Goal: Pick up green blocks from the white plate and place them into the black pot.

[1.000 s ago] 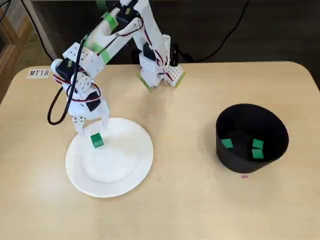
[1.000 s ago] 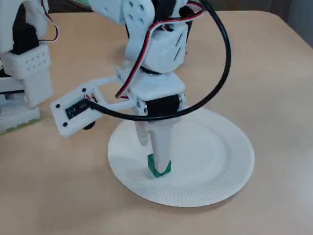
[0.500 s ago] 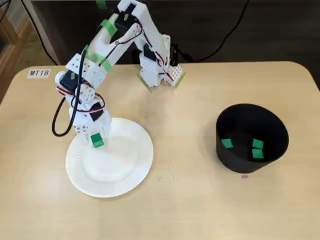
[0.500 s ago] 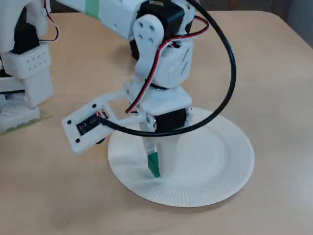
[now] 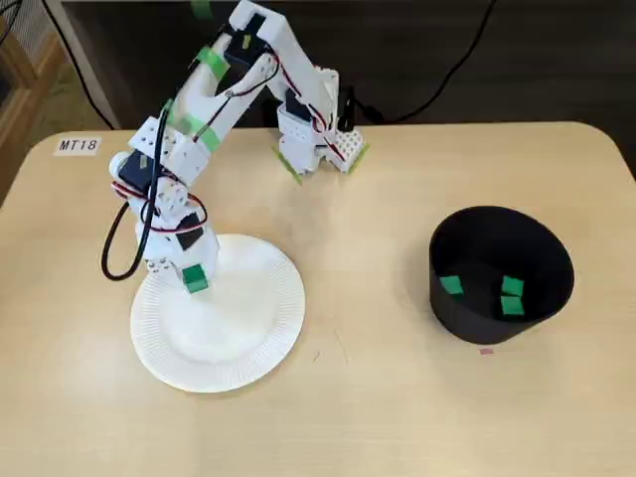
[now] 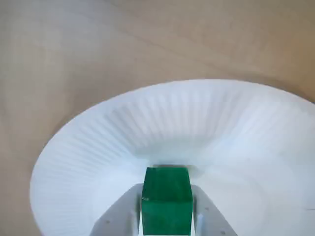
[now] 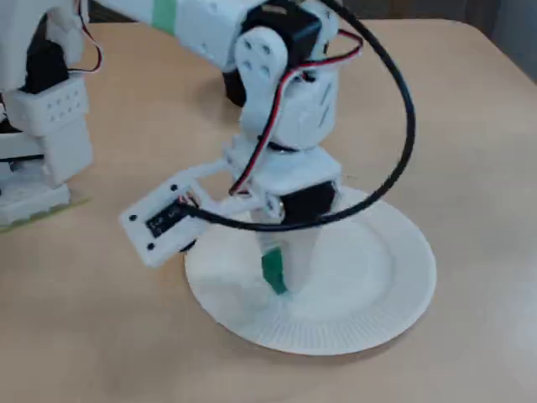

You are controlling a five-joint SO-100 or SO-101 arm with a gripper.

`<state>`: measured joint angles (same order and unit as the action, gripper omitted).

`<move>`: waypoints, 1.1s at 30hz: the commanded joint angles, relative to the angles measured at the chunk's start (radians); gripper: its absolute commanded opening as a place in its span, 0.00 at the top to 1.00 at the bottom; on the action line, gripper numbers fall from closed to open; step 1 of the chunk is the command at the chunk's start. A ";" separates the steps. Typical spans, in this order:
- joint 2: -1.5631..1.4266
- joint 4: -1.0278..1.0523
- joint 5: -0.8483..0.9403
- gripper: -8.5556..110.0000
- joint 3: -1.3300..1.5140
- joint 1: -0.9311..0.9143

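Pinching one green block (image 6: 166,199) between its two white fingers (image 6: 119,216), the gripper (image 5: 189,275) stands over the white plate (image 5: 248,343). In the wrist view the block fills the gap between the fingers, and both fingers press on its sides. A soft shadow lies on the plate just behind the block. Whether the bottom of the block touches the plate surface, I cannot tell from these views.

In the fixed view from above, the block is at the rear left part of the plate, near the rim. The arm (image 5: 224,75) bends down to it from its base at the far edge of the table (image 5: 378,417), and a black cable (image 7: 404,126) makes a loop beside the wrist.

The black pot (image 5: 467,318) stands well apart from the plate, on the right side of the table in this same view. Three other green blocks (image 5: 513,287) lie inside the pot on its bottom: one on the left, two close together on the right. A small label (image 5: 78,145) reading "MT18" is stuck at the far left corner of the table.
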<state>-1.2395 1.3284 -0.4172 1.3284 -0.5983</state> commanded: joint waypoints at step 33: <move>-0.842 -0.732 0.087 0.95 0.739 1.204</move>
<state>-2.0847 0.6427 -0.3497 2.0678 0.6167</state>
